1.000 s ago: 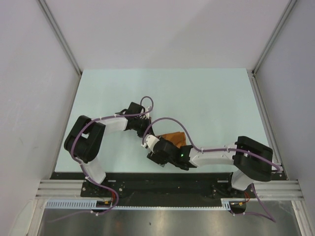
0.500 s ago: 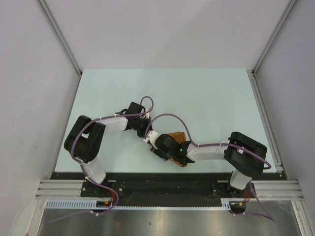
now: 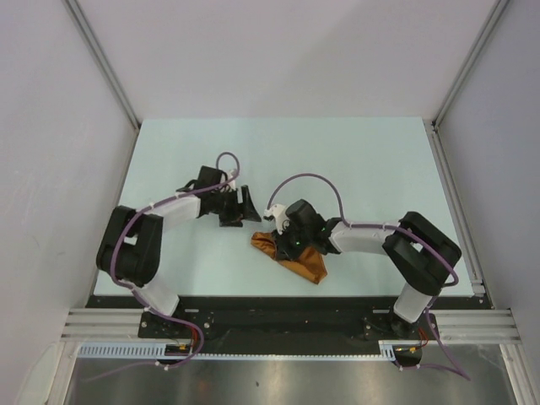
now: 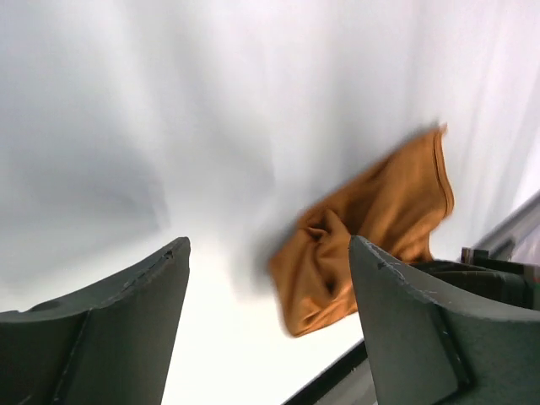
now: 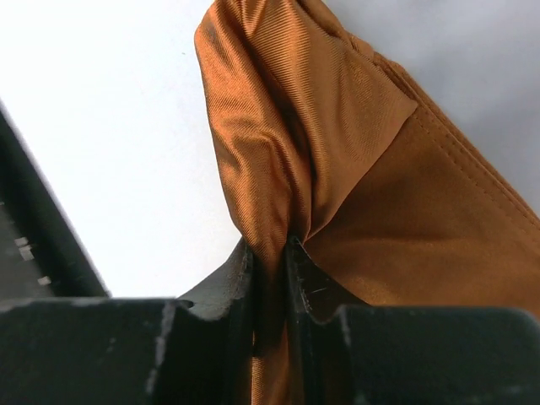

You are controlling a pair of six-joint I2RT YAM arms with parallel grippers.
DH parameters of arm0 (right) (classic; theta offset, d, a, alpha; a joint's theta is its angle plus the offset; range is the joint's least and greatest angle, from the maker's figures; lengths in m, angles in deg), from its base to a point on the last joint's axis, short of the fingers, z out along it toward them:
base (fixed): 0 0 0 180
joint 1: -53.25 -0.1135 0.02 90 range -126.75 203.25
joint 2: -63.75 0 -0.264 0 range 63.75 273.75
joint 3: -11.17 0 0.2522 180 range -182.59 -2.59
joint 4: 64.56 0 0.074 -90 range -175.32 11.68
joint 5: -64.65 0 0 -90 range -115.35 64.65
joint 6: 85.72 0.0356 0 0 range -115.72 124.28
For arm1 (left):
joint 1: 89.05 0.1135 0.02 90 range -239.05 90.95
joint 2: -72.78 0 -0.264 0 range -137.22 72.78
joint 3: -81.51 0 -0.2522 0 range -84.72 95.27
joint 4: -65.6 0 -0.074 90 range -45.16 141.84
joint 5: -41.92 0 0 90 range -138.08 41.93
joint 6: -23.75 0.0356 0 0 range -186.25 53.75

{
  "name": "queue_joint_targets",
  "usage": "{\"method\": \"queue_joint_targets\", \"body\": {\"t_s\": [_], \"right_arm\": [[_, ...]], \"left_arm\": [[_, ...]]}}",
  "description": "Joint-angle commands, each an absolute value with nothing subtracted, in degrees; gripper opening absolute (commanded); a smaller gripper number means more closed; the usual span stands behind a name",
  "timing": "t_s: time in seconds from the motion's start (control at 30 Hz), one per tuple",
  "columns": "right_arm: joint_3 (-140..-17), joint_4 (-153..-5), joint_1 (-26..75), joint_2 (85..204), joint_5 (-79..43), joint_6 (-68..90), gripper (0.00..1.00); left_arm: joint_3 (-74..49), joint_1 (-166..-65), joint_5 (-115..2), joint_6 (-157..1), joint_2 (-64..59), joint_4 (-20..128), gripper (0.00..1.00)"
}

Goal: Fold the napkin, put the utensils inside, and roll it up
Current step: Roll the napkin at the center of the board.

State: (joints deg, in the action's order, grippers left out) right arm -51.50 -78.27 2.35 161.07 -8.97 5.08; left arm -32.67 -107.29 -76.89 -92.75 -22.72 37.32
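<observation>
The left arm [image 3: 135, 249] rises from its base at the near edge and bends at the elbow. Its forearm reaches away and in toward the middle. The wrist is turned so that the left gripper [image 3: 246, 206] points to the right, jaws wide apart. In the wrist view nothing touches its two dark fingers [image 4: 110, 329].

The right arm [image 3: 422, 257] folds at its elbow by the right side and stretches its forearm leftward to the middle. The right gripper [image 3: 285, 243] tips downward, jaws nearly together, pinching a fold of the napkin [image 5: 380, 169]. The two grippers are near each other but apart.
</observation>
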Motion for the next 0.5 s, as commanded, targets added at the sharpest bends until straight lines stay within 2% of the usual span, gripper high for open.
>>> {"method": "queue_joint_targets", "body": {"t_s": [0.0,0.13,0.2,0.33,0.47], "right_arm": [[-52.2,-81.1,6.8,166.3,11.9,10.6,0.1],[-53.5,-78.7,8.9,168.7,23.5,15.8,0.06],[-53.0,-72.0,9.9,170.6,29.5,20.7,0.05],[-52.0,-64.2,11.3,173.1,34.9,27.6,0.04],[-49.7,-54.9,14.7,175.4,37.4,34.5,0.02]], "left_arm": [[-34.4,-101.6,-72.3,-93.1,-15.5,37.7,0.8],[-36.7,-101.6,-69.3,-93.1,-11.5,38.4,0.8],[-37.8,-101.6,-69.7,-93.1,-10.1,39.4,0.8],[-41.2,-103.3,-72.6,-92.6,-8.5,42.7,0.8],[-42.3,-109.1,-70.8,-91.5,-7.1,44.2,0.8]]}}
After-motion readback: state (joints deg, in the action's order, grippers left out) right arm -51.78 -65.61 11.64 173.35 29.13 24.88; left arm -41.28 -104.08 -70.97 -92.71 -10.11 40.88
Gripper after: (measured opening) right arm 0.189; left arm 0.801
